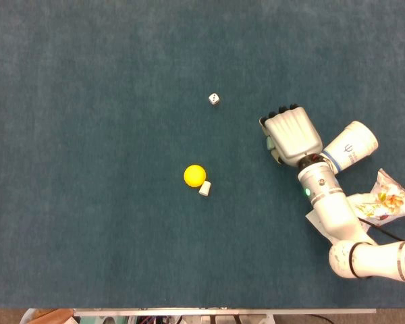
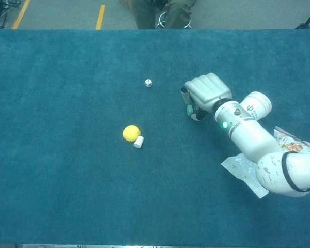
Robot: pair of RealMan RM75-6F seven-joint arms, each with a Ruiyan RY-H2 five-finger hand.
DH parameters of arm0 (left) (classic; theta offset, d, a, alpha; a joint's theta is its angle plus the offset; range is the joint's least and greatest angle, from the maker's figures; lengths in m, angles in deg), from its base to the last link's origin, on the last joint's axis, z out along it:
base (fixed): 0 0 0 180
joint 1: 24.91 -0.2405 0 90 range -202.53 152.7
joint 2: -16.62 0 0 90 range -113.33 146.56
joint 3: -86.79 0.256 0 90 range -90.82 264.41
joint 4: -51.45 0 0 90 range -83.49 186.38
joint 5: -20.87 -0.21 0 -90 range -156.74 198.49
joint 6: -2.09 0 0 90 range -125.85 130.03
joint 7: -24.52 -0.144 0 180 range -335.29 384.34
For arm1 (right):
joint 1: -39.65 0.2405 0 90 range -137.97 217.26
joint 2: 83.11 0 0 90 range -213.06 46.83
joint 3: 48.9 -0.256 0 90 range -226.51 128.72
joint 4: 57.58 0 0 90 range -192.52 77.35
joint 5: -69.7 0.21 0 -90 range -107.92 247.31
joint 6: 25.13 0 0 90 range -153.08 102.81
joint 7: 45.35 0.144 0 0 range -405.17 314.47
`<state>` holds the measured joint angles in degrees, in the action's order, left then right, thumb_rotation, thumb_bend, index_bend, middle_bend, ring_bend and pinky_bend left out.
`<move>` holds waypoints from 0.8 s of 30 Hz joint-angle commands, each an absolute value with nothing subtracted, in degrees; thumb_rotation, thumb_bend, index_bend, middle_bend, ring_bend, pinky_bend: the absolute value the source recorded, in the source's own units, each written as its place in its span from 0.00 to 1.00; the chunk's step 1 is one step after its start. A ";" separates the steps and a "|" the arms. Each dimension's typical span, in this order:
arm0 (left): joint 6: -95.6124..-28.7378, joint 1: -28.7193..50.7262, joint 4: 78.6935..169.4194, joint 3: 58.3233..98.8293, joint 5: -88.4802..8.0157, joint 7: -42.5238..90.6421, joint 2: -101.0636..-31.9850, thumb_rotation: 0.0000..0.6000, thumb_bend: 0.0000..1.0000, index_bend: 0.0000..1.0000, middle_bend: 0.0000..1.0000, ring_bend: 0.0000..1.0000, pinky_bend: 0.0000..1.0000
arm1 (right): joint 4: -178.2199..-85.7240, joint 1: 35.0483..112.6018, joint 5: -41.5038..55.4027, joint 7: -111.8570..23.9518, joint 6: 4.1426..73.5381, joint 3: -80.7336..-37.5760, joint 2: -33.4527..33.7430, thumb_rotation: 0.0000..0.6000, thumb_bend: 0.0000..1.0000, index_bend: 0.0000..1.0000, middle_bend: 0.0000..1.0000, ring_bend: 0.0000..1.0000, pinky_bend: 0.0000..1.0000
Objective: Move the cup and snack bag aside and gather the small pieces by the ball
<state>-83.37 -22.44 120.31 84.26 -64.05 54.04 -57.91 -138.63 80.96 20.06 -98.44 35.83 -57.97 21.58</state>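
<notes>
Yellow ball [image 1: 194, 175] rests mid-tabletop [image 1: 88, 169], a white piece [image 1: 204, 188] touching it and the dice [image 1: 214, 99] well apart. Right hand [image 1: 293, 135], fingers curled with nothing visibly held, sits beside the tipped cup [image 1: 351, 145]. Chest view alone shows a seated person [image 2: 163, 11] beyond the far edge; snack bag [image 1: 386, 200] lies at right.

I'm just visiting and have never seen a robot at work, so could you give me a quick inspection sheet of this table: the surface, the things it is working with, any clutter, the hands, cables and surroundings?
Surface: table covered in dark teal carpet-like fabric.
Job's things: yellow ball with a small white piece touching it; a die lying apart, farther up; paper cup on its side at the right edge; snack bag beside it.
Clutter: clear plastic wrapper partly under the right arm.
Hands: right hand is back-up over the table between die and cup, fingers curled down; whether it holds anything cannot be told. Left hand not in view.
Cables: a thin black one by the right arm, near the snack bag.
Surroundings: seated person's legs beyond the table; floor with yellow lines.
</notes>
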 commanded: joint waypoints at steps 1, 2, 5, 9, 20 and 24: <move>-83.41 -22.49 120.23 84.26 -64.07 54.12 -57.92 1.00 0.31 0.55 0.50 0.34 0.50 | -138.33 81.15 20.09 -98.20 35.90 -57.87 21.76 1.00 0.21 0.54 0.53 0.42 0.38; -83.43 -22.50 120.21 84.26 -64.07 54.13 -57.93 1.00 0.31 0.55 0.50 0.34 0.50 | -138.24 81.20 20.04 -98.07 35.94 -57.82 21.81 1.00 0.21 0.55 0.54 0.42 0.38; -83.37 -22.48 120.13 84.23 -64.08 54.20 -57.95 1.00 0.31 0.55 0.50 0.34 0.50 | -138.20 81.25 19.88 -97.67 36.20 -57.52 21.87 1.00 0.23 0.57 0.55 0.44 0.39; -83.40 -22.52 120.06 84.21 -64.09 54.28 -57.97 1.00 0.31 0.55 0.50 0.34 0.50 | -138.10 81.40 19.70 -97.28 36.41 -57.36 21.88 1.00 0.23 0.59 0.56 0.45 0.39; -83.43 -22.37 120.44 83.89 -64.01 54.06 -57.69 1.00 0.31 0.55 0.50 0.34 0.50 | -139.94 81.34 16.80 -94.01 37.70 -57.53 21.08 1.00 0.25 0.59 0.57 0.45 0.40; -83.36 -22.23 120.78 83.85 -64.11 53.65 -57.55 1.00 0.31 0.55 0.50 0.34 0.50 | -140.70 81.76 14.90 -91.61 37.33 -58.01 21.20 1.00 0.25 0.59 0.57 0.45 0.40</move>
<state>-83.38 -22.25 120.74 83.85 -64.09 53.69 -57.57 -140.37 81.52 15.59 -92.42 37.54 -57.75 21.14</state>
